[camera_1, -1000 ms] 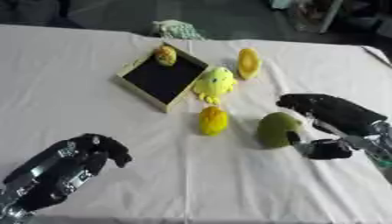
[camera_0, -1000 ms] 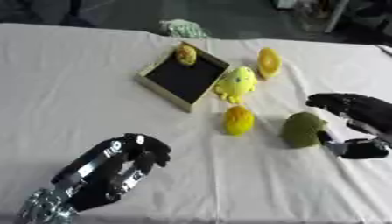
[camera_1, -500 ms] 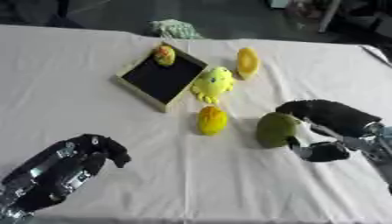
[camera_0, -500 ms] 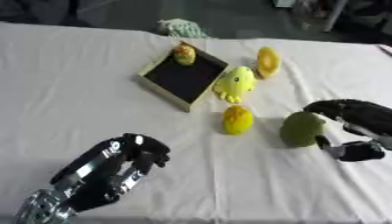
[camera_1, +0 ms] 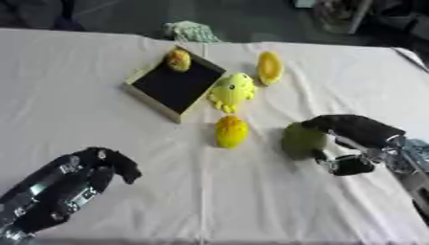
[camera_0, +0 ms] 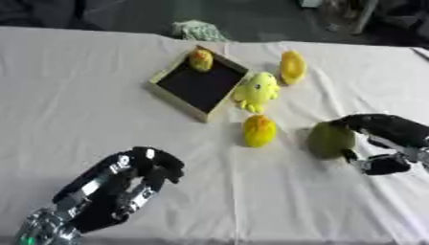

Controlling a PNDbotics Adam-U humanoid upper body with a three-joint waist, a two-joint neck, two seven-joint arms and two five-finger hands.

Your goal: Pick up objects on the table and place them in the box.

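The white-clothed counter [camera_0: 67, 95] lies bare along its left and near sides. The black-lined box [camera_0: 199, 85] sits askew near the far edge, a small yellow thing [camera_0: 200, 60] in its far corner. The left hand [camera_0: 126, 184] rests near the lower left, fingers curled, holding nothing. The right hand [camera_1: 352, 139] cups the green fruit [camera_1: 301, 139], fingers over its top, thumb below. A yellow plush [camera_0: 256, 92] touches the box's right rim, with a yellow fruit [camera_0: 259, 130] just beside it.
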